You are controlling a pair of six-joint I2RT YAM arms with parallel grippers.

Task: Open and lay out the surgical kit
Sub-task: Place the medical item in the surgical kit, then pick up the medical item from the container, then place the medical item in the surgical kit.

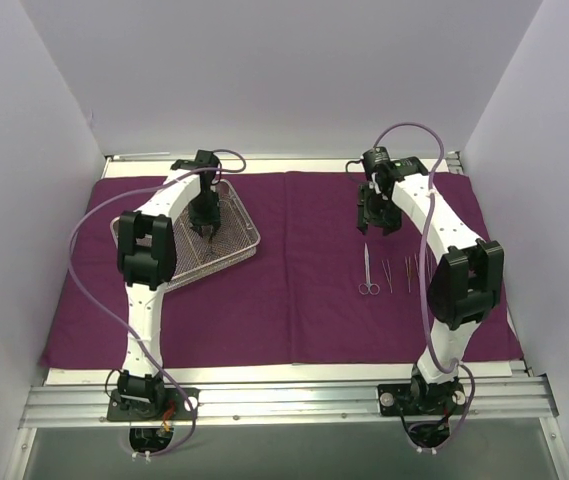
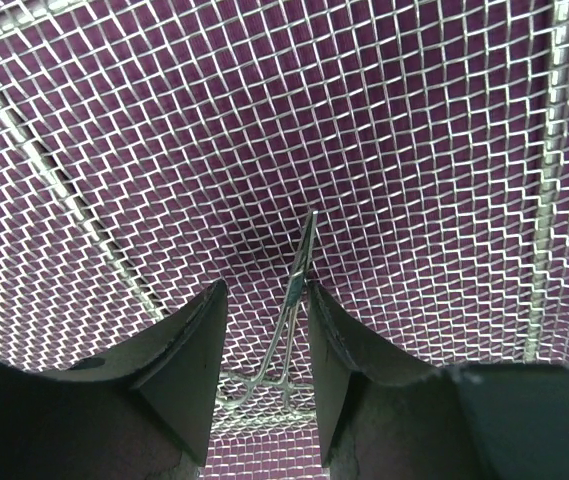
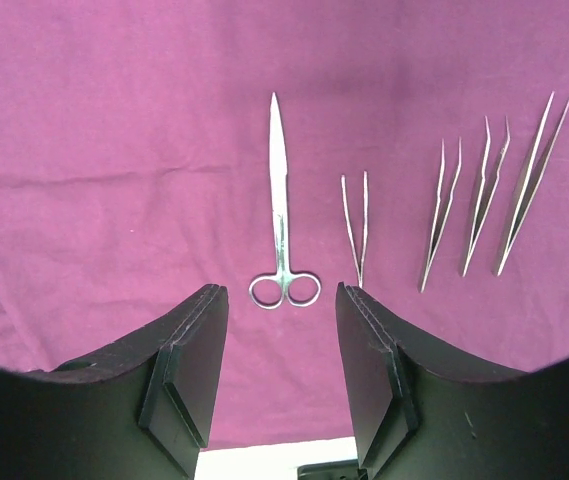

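Note:
The dark magenta cloth wrap lies spread flat over the table. On its left part sits the silver wire-mesh tray. My left gripper points down into it. In the left wrist view a slim ring-handled clamp lies on the mesh. My left gripper is open astride the clamp, whose joint is close against the right finger. Scissors and several tweezers lie in a row on the cloth. My right gripper hovers open and holds nothing behind the scissors' rings.
White walls close in the back and both sides. A metal rail carrying both arm bases runs along the near edge. A strip of white table shows past the cloth's far edge. Bare cloth lies between the tray and the scissors.

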